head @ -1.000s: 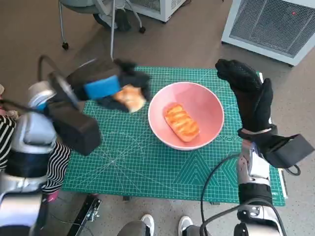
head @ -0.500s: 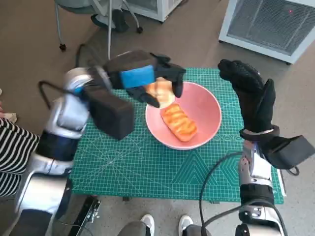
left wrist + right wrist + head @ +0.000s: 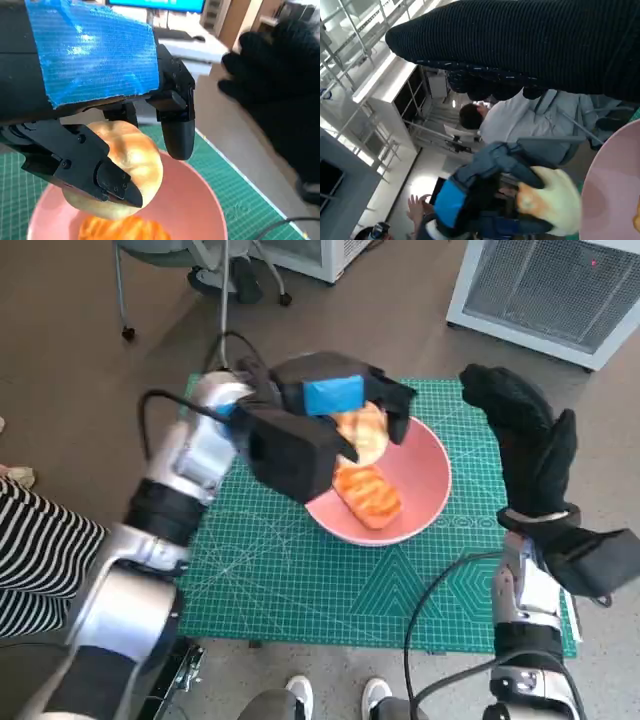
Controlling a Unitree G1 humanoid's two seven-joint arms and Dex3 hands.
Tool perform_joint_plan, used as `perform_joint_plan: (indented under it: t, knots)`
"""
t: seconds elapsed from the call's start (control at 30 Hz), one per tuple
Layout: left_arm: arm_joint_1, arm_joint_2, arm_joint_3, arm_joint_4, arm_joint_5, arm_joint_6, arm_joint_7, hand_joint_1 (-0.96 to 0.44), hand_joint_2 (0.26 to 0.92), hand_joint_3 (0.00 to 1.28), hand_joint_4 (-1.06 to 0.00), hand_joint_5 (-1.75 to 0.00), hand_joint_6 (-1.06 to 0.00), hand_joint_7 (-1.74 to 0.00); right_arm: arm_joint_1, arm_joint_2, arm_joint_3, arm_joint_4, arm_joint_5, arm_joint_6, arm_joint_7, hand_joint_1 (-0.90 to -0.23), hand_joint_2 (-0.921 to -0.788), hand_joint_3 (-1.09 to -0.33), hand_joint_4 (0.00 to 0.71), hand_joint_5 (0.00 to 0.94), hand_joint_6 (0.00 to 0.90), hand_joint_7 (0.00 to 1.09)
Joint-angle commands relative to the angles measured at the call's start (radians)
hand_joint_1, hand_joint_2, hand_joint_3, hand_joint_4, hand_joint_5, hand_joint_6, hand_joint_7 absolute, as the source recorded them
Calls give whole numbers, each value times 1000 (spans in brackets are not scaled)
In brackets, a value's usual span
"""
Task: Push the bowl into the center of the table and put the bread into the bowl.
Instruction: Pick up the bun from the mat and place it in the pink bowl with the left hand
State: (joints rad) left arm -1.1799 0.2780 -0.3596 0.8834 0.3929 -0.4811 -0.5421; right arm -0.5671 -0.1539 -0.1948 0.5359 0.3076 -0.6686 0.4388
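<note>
The left hand (image 3: pixel 335 405) holds a pale bread roll (image 3: pixel 363 433) in its black fingers (image 3: pixel 177 127). The roll is up in the air, right over the pink bowl (image 3: pixel 420 490), near the bowl's far left edge. It does not touch the bowl. In the left wrist view the fingers wrap around the roll from both sides, and the pink bowl sits just under it.

The bowl stands on the green mat (image 3: pixel 290 570) that covers the surface. It is close to the middle of the mat, a little toward the far side. A second piece of bread (image 3: pixel 367 492), orange with stripes on top, lies at the bottom of the bowl.

The right hand (image 3: pixel 525 445) is in its black glove. It is lifted up beside the bowl, on the right, with its fingers spread out. It holds nothing and touches nothing.

A striped sleeve (image 3: pixel 40 560) shows at the left edge of the head view. Two shoes (image 3: pixel 335 698) show by the near edge of the surface. A white machine with a grille (image 3: pixel 545 290) stands on the floor past the surface. In the right wrist view a person in a pale top (image 3: pixel 520 122) sits far behind.
</note>
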Motion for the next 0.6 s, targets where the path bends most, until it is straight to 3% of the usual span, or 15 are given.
perform_joint_plan:
  t: [0.03, 0.1, 0.23, 0.4, 0.6]
  knots:
    - [-24, -13, -18, 51, 24, 13, 10, -133, 837, 108, -470, -416, -388, -717, 30, -13, -6, -6, -18, 20, -20, -714, -921, -679, 169, 6, 52, 439]
    - [-22, -16, -21, 66, 24, 16, 1, -185, 818, 55, -378, -174, -343, -403, 31, -16, -7, -10, -21, 20, -27, -714, -921, -679, 163, 3, 50, 436]
    - [-18, -13, -25, 88, 23, 7, 0, -345, 809, 23, -230, -38, -264, -186, 31, -19, -8, -13, -29, 16, -41, -714, -921, -680, 157, 1, 50, 433]
    - [0, -3, -16, 116, 33, -48, 59, -614, 866, 33, -165, -6, -227, -109, 24, -20, -9, -8, -40, 5, -58, -715, -921, -681, 158, 1, 49, 430]
    - [23, -2, 47, 162, -35, -108, 94, -772, 914, 90, -135, -1, -212, -78, 14, -17, -8, -15, -47, 4, -66, -717, -921, -683, 162, 3, 49, 428]
